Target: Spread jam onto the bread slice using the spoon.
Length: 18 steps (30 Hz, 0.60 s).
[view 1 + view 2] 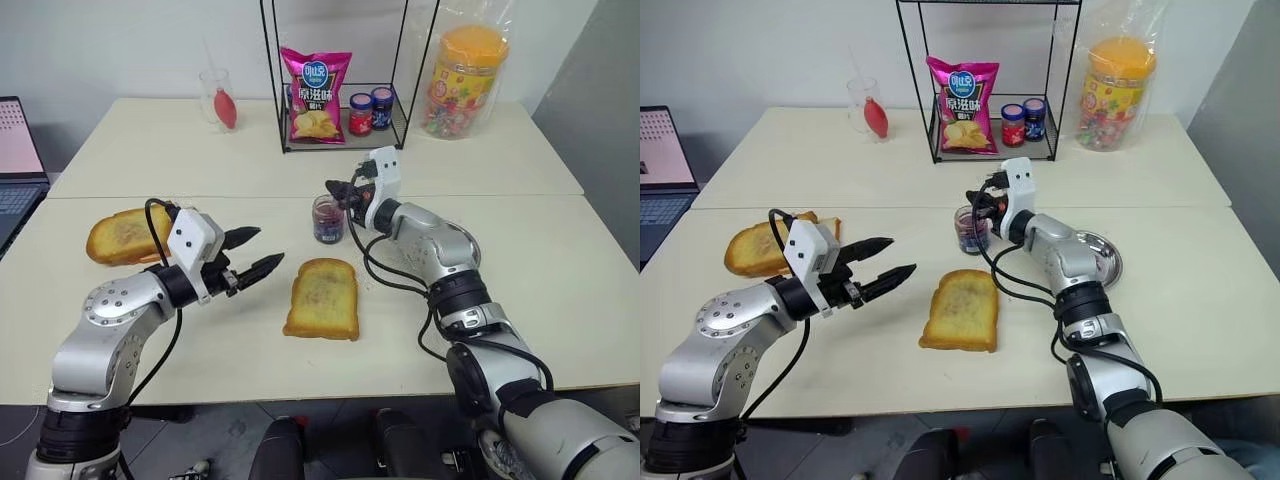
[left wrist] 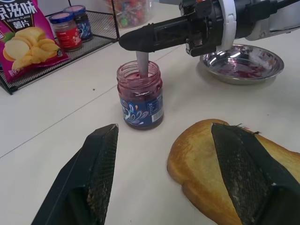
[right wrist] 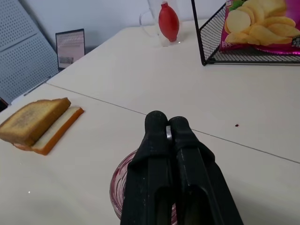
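Note:
The jam sits in a small clear glass jar at the table's middle, just beyond the bread slice, a golden-brown toast lying flat. My right gripper hovers level over the jar's mouth, shut on the spoon, whose silver shaft hangs down into the jam. In the right wrist view the jar's rim shows under the closed fingers. My left gripper stands open and empty to the left of the bread slice, pointing toward it and the jar.
A stack of two bread slices lies at the left. A round steel dish smeared with jam stands right of the jar. At the back are a wire rack with a chips bag and two small jars, a candy jar, a glass and a laptop.

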{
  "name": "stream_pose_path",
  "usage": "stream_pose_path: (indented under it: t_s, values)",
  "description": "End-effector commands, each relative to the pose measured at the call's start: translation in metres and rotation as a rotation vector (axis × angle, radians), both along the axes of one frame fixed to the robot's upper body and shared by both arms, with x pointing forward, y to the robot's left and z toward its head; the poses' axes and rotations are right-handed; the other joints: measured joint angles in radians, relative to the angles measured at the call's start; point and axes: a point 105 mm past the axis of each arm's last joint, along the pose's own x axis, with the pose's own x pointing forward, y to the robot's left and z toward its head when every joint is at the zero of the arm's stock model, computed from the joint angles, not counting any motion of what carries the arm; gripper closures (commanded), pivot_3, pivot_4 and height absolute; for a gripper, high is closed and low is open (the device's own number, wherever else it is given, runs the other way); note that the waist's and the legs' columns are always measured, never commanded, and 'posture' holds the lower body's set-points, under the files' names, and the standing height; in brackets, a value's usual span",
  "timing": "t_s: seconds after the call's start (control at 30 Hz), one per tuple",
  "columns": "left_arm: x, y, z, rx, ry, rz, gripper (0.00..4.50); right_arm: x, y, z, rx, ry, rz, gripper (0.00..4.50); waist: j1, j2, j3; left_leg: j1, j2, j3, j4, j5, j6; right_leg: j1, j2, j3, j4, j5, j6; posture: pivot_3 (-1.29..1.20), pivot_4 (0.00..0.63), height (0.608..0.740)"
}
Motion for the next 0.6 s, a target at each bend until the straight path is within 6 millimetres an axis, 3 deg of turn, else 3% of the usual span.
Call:
stream_pose_path:
  t_s: [0.03, 0.6]
  values:
    - [0.001, -0.002, 0.009, 0.001, -0.046, -0.003, 1.22, -0.002, 0.003, 0.035, 0.09, -0.053, 0.016, 4.49, 0.0, 0.0, 0.0, 0.0, 0.0, 0.0, 0.0, 0.0, 0.0, 0.0, 0.0, 0.0, 0.0, 0.0, 0.0, 0.0, 0.15, 0.74]
    - [0.013, 0.003, 0.015, -0.02, -0.065, 0.038, 1.22, 0.005, -0.011, 0.055, 0.235, 0.005, -0.031, 4.49, 0.0, 0.0, 0.0, 0.0, 0.0, 0.0, 0.0, 0.0, 0.0, 0.0, 0.0, 0.0, 0.0, 0.0, 0.0, 0.0, 0.15, 0.74]
